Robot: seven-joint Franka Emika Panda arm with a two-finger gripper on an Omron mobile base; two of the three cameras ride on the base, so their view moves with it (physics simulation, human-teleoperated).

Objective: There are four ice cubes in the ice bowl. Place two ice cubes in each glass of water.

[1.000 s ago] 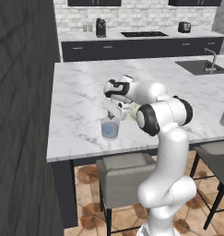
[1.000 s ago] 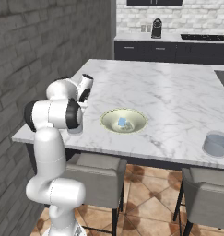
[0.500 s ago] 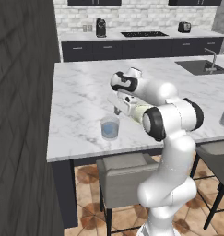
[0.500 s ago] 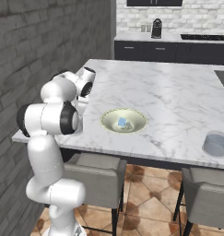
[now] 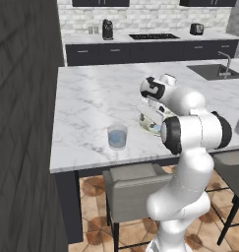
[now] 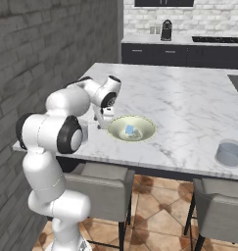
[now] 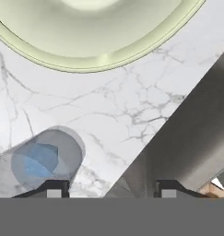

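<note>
White marble counter (image 5: 91, 98), grey brick wall (image 6: 37, 59)

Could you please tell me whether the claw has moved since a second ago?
Yes. In the left base view the claw has swung right, away from above the glass of water, towards the ice bowl; the glass has stayed put on the counter.

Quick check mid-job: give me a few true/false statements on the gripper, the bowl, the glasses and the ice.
1. The gripper holds an ice cube. False: its jaws stand apart with nothing between them.
2. The ice bowl has ice in it. True.
3. The near glass lies tipped over. False: it stands upright on the counter.
4. The other glass sits near the counter's front edge. True.
5. The near glass holds something blue. True.
</note>
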